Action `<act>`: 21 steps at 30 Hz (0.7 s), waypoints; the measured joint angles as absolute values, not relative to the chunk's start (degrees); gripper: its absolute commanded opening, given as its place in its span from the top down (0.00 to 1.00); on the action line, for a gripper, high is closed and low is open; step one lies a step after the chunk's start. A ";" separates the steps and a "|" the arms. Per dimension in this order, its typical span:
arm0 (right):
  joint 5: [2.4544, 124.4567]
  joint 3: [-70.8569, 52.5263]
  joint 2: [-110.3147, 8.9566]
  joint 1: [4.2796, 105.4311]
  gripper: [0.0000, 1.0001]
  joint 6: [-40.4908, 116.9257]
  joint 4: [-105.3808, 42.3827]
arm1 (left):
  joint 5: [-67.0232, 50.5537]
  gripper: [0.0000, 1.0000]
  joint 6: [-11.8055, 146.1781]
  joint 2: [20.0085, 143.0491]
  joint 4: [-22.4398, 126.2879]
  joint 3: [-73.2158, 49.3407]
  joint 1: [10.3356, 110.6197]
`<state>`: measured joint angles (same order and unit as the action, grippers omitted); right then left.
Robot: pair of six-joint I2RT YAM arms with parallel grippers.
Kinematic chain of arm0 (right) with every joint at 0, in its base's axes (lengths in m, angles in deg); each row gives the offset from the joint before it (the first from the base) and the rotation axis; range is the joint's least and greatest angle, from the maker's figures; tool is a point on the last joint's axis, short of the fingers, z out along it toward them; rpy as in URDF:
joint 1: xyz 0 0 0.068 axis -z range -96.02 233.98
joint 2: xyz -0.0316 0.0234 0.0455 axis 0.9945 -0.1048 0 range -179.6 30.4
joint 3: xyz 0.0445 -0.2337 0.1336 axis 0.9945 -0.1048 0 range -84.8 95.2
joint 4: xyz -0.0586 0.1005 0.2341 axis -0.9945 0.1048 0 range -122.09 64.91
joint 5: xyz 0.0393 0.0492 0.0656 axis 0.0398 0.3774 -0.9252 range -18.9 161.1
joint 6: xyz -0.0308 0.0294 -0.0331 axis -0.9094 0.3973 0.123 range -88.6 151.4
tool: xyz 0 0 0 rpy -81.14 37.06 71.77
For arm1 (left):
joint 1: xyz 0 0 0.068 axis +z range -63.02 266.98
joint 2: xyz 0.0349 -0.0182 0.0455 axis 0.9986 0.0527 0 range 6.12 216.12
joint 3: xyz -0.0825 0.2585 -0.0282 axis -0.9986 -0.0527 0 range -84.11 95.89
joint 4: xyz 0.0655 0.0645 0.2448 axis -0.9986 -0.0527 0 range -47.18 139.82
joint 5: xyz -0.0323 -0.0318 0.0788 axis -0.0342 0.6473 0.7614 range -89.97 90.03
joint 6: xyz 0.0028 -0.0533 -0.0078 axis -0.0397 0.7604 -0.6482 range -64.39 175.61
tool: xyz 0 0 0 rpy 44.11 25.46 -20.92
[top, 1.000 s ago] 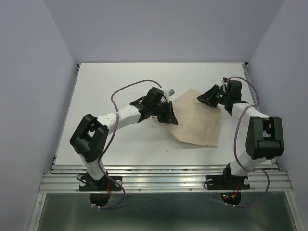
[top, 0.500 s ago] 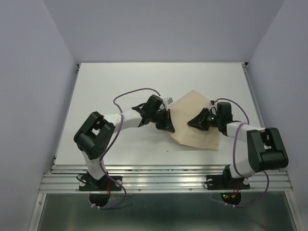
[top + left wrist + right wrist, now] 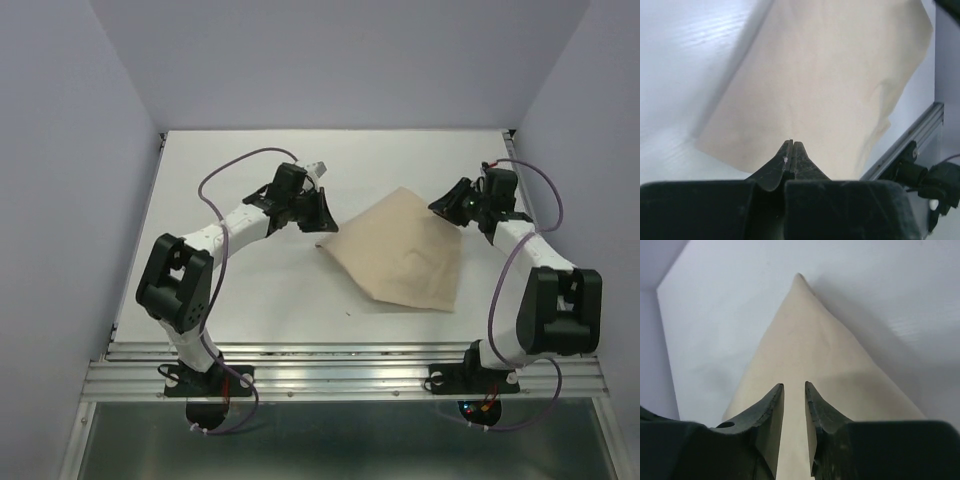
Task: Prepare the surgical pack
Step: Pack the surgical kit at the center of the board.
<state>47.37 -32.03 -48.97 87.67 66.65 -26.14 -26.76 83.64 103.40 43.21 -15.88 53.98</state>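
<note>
The left gripper (image 3: 792, 145) is pressed fully closed (whether it pinches any fabric is unclear) at the 9 o'clock corner of the beige cloth sheet (image 3: 400, 255). The right gripper (image 3: 794, 390) stands narrowly parted over the 2 o'clock corner. The sheet lies spread on the white table (image 3: 250, 300), at 3 o'clock from its centre.

No readable text, label, brand, number or sign on the cloth sheet (image 3: 400, 262) or table (image 3: 250, 300)

Overhead; wrists low, seemingly over shared cloth (image 3: 400, 262)
</note>
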 measured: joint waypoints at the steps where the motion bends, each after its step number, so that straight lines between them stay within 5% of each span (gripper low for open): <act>1: 47.52 -31.96 -52.27 87.93 0.72 66.34 -26.42 | -26.13 1.00 83.68 103.75 43.84 -15.79 55.56; 9: 46.39 -35.11 -62.20 88.08 0.74 66.21 -29.59 | -27.24 1.00 85.91 111.92 49.31 -19.42 57.00; 21: 57.23 -29.80 -54.20 88.06 0.69 62.12 -19.73 | -28.29 1.00 87.75 99.09 51.27 -34.44 55.16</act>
